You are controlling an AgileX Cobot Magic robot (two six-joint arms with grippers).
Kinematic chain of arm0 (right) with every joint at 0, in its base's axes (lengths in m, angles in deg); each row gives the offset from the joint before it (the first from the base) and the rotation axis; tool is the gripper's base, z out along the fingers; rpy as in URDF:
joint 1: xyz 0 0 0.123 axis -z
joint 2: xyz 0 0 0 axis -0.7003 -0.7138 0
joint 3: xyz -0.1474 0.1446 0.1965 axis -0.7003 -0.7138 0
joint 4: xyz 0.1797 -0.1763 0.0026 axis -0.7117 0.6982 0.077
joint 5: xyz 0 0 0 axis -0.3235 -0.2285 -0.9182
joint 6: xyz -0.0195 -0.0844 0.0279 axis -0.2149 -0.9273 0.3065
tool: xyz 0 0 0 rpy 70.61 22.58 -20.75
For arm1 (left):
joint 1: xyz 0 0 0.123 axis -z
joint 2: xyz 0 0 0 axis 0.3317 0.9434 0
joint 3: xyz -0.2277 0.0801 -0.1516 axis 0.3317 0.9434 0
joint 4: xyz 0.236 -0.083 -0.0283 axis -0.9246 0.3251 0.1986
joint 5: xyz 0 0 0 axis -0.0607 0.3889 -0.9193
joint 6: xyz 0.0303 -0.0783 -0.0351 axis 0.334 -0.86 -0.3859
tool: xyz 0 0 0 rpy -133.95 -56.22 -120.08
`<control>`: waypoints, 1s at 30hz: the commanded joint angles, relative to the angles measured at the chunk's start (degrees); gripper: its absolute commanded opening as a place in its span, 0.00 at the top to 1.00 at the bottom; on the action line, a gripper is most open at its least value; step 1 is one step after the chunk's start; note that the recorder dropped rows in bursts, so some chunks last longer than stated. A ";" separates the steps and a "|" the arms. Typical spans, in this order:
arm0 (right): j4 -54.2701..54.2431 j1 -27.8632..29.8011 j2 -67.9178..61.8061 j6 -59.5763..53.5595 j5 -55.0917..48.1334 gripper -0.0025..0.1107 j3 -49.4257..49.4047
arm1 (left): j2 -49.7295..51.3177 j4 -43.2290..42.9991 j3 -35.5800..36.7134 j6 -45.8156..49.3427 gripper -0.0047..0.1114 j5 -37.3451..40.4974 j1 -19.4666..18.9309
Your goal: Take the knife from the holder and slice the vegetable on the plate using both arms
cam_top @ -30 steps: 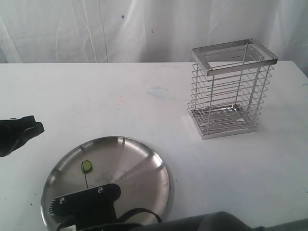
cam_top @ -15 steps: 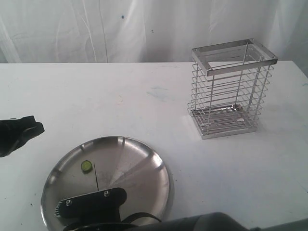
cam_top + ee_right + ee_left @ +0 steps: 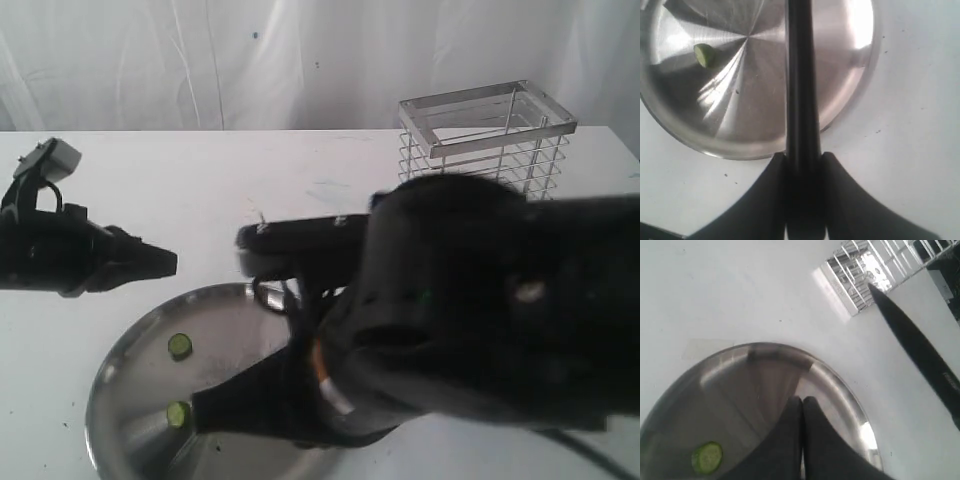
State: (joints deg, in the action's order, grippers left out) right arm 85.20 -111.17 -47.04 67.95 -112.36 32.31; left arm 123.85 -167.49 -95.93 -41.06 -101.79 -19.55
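- Holding the knife (image 3: pixel 801 75) are the right fingers (image 3: pixel 837 192). They squeeze it, one finger on each side of the long black knife.
- The knife is out of the holder (image 3: pixel 490 125). In the right wrist view it runs straight across the shiny plate (image 3: pixel 840 60). I cannot tell if it touches the plate.
- In the left wrist view the knife's dark blade hangs in the air beside the plate. Its tip points toward the holder.
- The left fingers (image 3: pixel 782 440) are pressed tight together. Nothing is between them. They reach over the plate from the left side.
- Two round green slices of the vegetable (image 3: pixel 180 346) lie flat on the plate. They are apart from each other, on the left part of the plate.
- The plate sits on the white counter (image 3: pixel 250 180), at the front left.
- The holder stands upright at the back right, well apart from the plate.
- The right arm (image 3: pixel 470 310) looks big and blurry in the exterior view. It hides part of the plate and part of the holder.
- The left arm (image 3: pixel 50 255) comes in low from the left edge.
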 commanded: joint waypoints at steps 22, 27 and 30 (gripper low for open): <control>-14.29 15.58 13.46 -27.97 -3.21 0.98 -8.15 | 3.61 14.67 -3.74 22.45 0.96 58.08 4.91; -13.55 15.58 13.46 -28.44 -0.82 0.98 -8.15 | -5.97 31.36 -0.22 53.51 0.96 63.42 9.15; -13.56 15.58 13.46 -28.44 1.92 0.98 -8.15 | -11.81 46.18 -0.22 84.43 0.96 63.15 17.18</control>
State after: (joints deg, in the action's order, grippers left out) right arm 70.82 -95.90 -34.05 40.22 -112.71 24.33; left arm 115.60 -131.17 -96.58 23.31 -39.50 -7.20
